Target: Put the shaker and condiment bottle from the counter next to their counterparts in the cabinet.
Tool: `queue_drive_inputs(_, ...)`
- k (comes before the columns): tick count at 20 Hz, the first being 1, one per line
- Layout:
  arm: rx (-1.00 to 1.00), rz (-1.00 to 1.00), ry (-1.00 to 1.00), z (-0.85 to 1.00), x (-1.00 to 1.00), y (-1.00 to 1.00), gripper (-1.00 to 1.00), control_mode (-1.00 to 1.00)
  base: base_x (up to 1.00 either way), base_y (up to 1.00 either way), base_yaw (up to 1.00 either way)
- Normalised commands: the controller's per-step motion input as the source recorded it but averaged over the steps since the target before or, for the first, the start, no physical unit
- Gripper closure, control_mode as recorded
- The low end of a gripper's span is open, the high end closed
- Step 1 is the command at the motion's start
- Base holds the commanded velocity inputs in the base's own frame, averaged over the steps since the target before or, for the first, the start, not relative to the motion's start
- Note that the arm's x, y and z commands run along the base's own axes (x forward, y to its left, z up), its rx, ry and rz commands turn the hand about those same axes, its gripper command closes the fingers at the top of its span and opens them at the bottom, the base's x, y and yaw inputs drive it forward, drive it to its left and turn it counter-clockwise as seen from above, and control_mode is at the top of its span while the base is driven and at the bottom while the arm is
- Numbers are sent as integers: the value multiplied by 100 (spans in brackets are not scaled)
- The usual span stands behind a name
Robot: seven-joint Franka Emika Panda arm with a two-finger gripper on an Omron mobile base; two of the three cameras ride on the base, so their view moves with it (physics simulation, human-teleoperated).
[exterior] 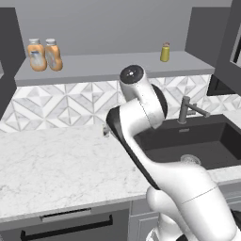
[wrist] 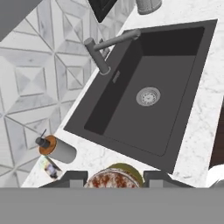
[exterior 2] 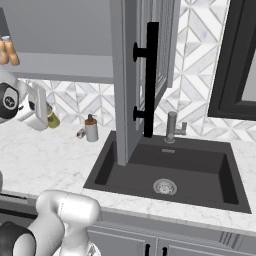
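Two dark finger tips flank the shaker (wrist: 114, 176) in the hand view, one on each side of its speckled brownish cap. Treat the gripper (wrist: 114, 178) as clamped on the shaker: the jaws stand close against its sides, with the cap rising between them.

Note the shaker's location. In the right base view it appears as a small olive-yellow cylinder (exterior 2: 51, 118) at the hand, above the counter (exterior 2: 50, 160) near the tiled wall, beside the grey pump dispenser (exterior 2: 91, 129). Whether its base touches the marble cannot be determined.

Note the governing relation for the coming move. The matching shaker (exterior: 164, 52) stands upright on the shelf of the cabinet (exterior: 113, 63), well above the hand and toward the shelf's right end. The two orange bottles (exterior: 44, 55) stand together at the left end, so the condiment bottle appears already placed.

Judge the travel as mainly upward. Keep the shaker's long axis upright while lifting, and clear the shelf's front edge before moving in.
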Motion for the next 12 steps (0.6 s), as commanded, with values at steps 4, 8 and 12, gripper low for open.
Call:
queue_drive_inputs(4, 0, 12, 0, 34, -1, -19, 100, -100, 0, 0, 0)
queue_drive_inputs(8, 0, 19, 0, 16, 0, -23, 100, -100, 0, 0, 0)
queue_drive_inputs(12, 0, 21, 0, 19, 0, -24, 100, -100, 0, 0, 0)
